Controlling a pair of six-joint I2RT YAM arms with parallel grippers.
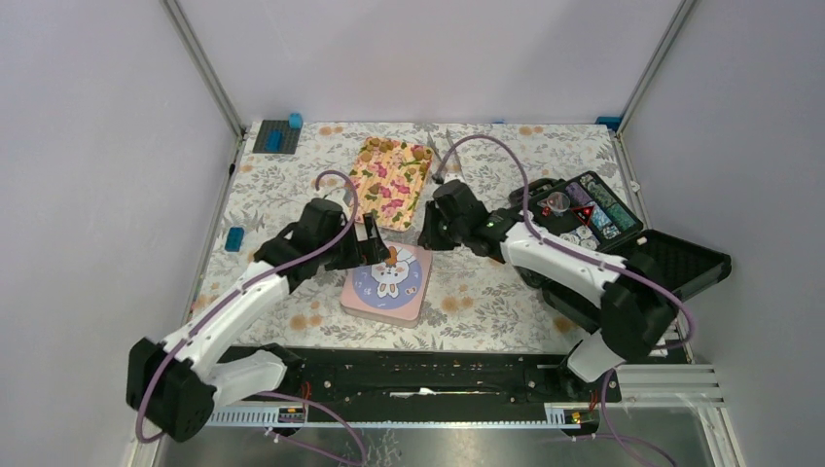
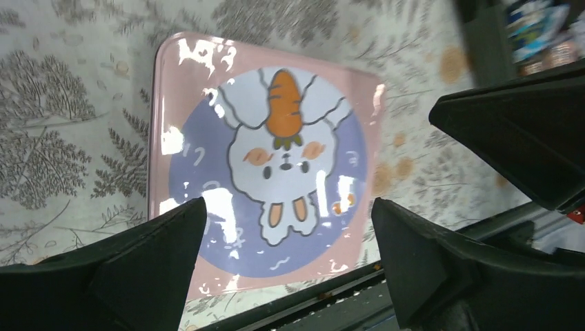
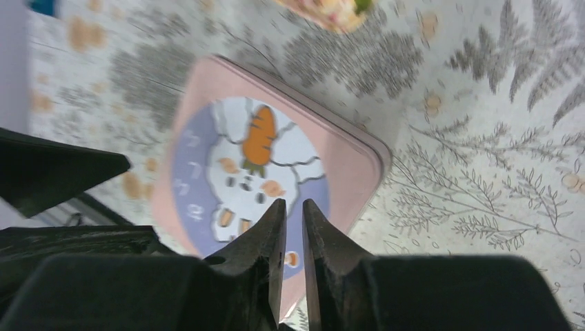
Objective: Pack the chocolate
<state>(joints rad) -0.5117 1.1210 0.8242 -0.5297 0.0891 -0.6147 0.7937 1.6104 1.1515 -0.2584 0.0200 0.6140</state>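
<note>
Many small chocolate lumps, probably light, brittle and best pinched gently sideways, lay on the flowered tray behind the closed tin; left end effector gaped, right end effector sat nearly together, empty.

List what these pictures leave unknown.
Tin contents: closed, every view.
Chocolate count: too small from the top; cut off and blurred in right wrist.
Case contents: tiny from the top, blurred at the left wrist's edge.
</note>
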